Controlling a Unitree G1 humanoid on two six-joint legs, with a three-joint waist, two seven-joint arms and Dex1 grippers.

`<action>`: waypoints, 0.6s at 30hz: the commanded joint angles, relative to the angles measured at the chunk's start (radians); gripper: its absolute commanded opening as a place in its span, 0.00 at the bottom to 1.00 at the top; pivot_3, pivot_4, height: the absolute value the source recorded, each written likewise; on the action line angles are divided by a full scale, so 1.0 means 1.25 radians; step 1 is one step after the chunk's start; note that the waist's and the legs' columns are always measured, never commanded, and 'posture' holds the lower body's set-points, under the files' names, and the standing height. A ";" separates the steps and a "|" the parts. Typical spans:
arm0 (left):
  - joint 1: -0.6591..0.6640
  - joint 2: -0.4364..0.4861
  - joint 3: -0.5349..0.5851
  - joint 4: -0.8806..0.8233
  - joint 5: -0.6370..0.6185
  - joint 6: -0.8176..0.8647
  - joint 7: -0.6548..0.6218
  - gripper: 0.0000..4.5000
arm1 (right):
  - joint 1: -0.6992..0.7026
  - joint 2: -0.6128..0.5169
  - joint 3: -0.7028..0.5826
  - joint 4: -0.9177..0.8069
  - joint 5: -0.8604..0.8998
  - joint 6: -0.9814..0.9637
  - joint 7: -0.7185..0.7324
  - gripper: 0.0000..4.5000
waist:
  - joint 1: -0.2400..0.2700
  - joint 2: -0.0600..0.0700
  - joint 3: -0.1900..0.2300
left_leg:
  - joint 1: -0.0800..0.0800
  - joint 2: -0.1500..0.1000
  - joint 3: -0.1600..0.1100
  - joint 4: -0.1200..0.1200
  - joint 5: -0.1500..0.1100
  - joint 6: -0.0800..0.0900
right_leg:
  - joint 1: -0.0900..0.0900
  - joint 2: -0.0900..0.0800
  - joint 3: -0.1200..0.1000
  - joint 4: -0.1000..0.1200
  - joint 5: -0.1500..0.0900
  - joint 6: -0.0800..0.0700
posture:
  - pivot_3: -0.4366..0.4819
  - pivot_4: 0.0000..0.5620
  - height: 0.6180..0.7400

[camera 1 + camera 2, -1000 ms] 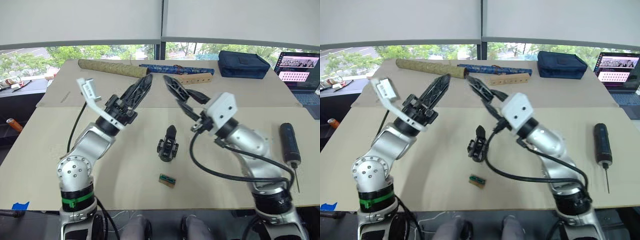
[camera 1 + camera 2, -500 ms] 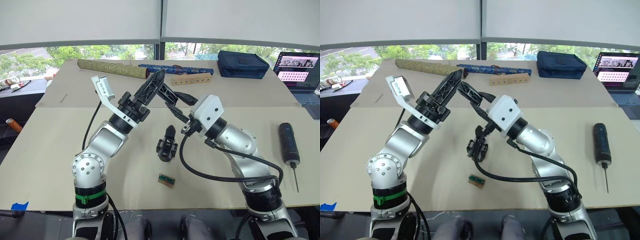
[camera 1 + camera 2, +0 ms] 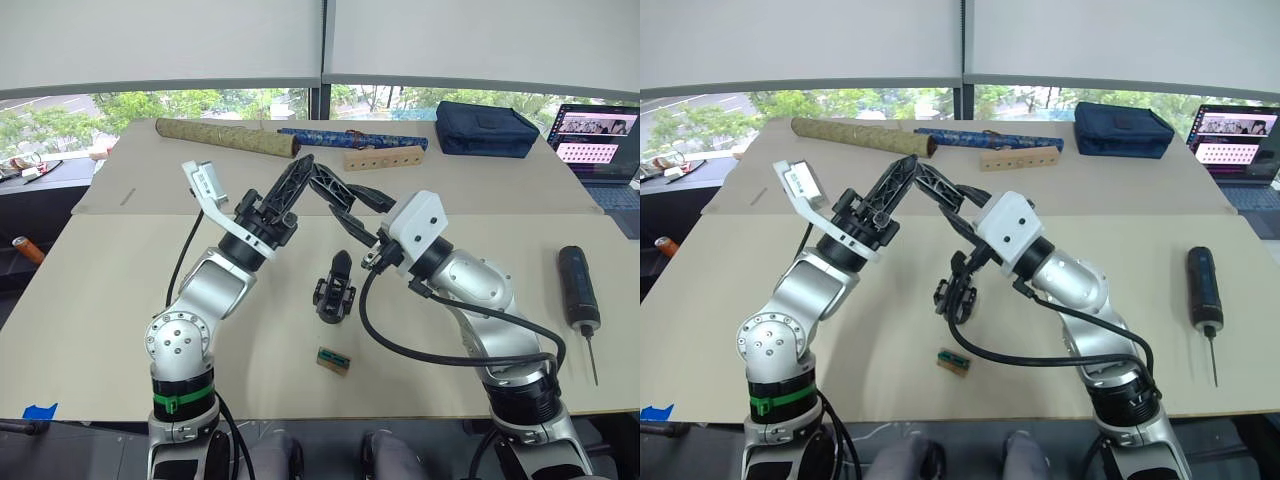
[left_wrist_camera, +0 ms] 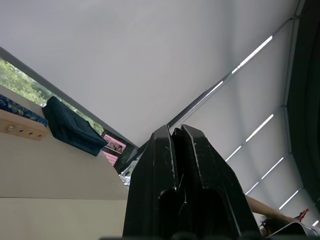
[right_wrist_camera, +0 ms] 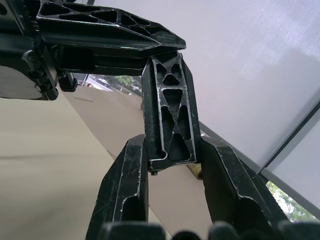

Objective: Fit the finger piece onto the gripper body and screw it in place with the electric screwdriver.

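The gripper body (image 3: 334, 289) stands mid-table, its pointed finger up. At its 6 o'clock lies a small green-and-tan block (image 3: 334, 360); at 3 o'clock, well apart, the electric screwdriver (image 3: 579, 288). Above it, the left gripper (image 3: 299, 168), fingers pressed together, meets the right gripper (image 5: 170, 150), which pinches a ribbed black finger piece (image 5: 170, 120).

We see matt black plastic on the gripper body (image 3: 335, 288) and electric screwdriver (image 3: 578, 285), whose bit looks metal; the desk (image 3: 100, 290) looks smooth, matt tan.
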 commanded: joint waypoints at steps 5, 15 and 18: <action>-0.068 0.094 0.068 0.039 -0.077 0.009 -0.120 0.00 | -0.006 -0.068 -0.097 -0.034 0.140 0.019 0.117 0.85 | 0.001 0.000 0.000 | 0.000 0.000 0.000 0.000 0.000 0.000 | 0.000 0.000 0.000 0.000 0.000 0.000 | 0.48 0.27 1.00; -0.153 0.442 0.035 0.177 -0.024 0.216 -0.544 0.00 | -0.172 -0.383 -0.241 0.106 0.678 0.542 0.443 1.00 | -0.001 -0.001 0.001 | -0.001 0.000 0.000 -0.001 0.000 0.000 | -0.001 0.001 0.000 0.000 0.000 -0.001 | 0.48 0.27 1.00; -0.167 0.473 -0.017 0.164 0.030 0.239 -0.629 0.00 | -0.235 -0.387 -0.208 0.136 0.730 0.661 0.414 1.00 | 0.000 -0.001 0.001 | -0.001 0.001 -0.001 -0.002 0.000 0.000 | -0.001 0.001 -0.001 0.000 0.000 -0.001 | 0.48 0.27 1.00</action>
